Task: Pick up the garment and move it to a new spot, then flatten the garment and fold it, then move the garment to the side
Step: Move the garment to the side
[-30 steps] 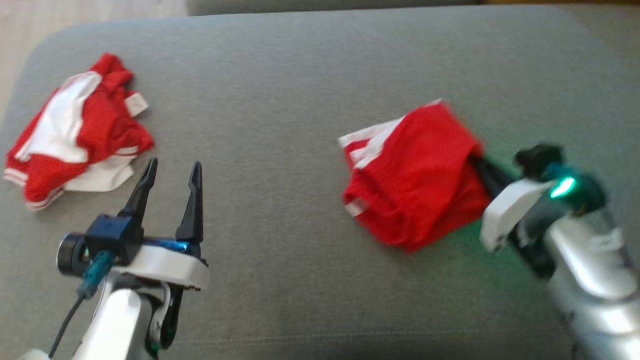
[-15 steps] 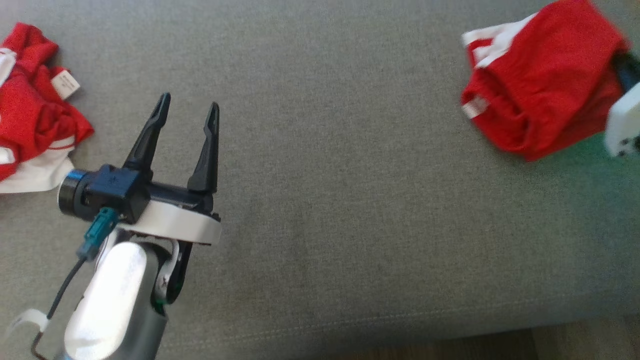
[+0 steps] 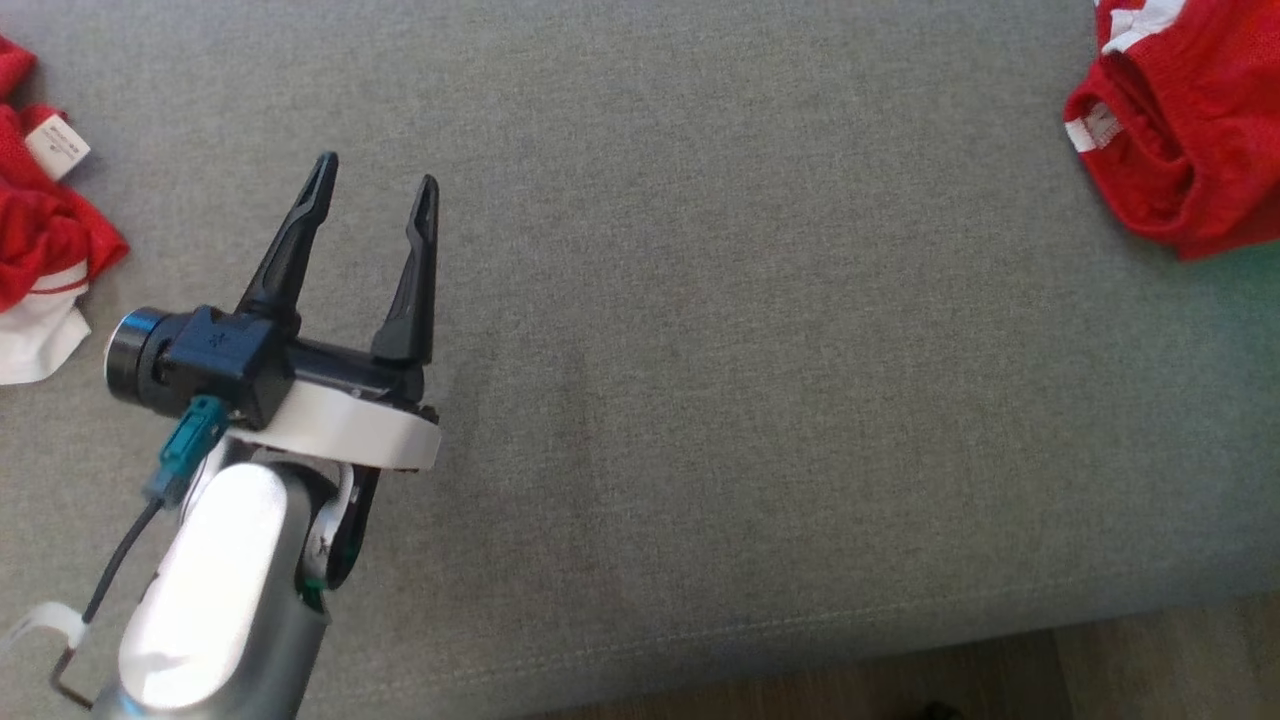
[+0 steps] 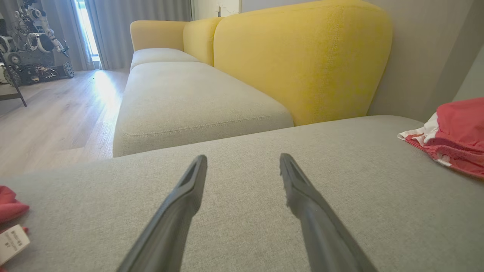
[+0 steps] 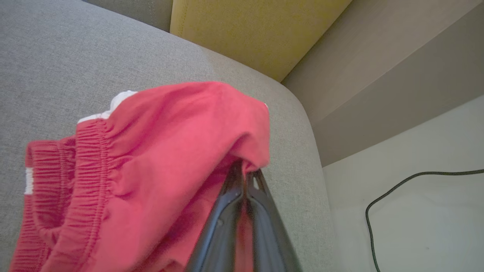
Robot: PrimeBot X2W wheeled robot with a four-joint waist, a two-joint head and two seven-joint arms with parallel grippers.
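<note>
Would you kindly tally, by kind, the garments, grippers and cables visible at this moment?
Red-and-white garments: 2 (right garment, left garment)
Grippers: 2 (left gripper open, right gripper shut on the right garment)
Black cables: 2
Total: 6

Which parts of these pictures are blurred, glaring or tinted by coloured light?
Head view: sharp, with a green tint on the cushion beside the red shorts. Left wrist view: daylight glares on the floor, and the open left gripper looks soft near the lens. Right wrist view: the right gripper, shut on the shorts, is blurred towards the bottom edge.
</note>
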